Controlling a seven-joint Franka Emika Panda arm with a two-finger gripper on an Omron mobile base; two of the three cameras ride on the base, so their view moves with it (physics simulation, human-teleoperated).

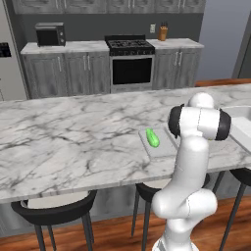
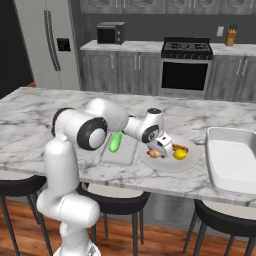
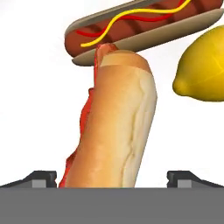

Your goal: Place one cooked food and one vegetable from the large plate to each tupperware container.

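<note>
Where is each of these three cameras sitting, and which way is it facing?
Left base view: behind the arm on its left, facing across the marble island; the arm rises at lower right, beside the small tray holding a green vegetable.
Right base view: behind on its right; the arm reaches from lower left to the large plate.
Hand view: on the hand, looking down the open gripper at a hot dog.
Both base views share the tray and vegetable.

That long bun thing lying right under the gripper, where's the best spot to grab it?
Probably across the middle of the long bun, from straight above. It lies flat on the large plate, running lengthwise between the two fingertips, so the open gripper already straddles its narrow width. The hot dog touches only its far end, and the lemon sits off to one side, so the middle is free.
</note>
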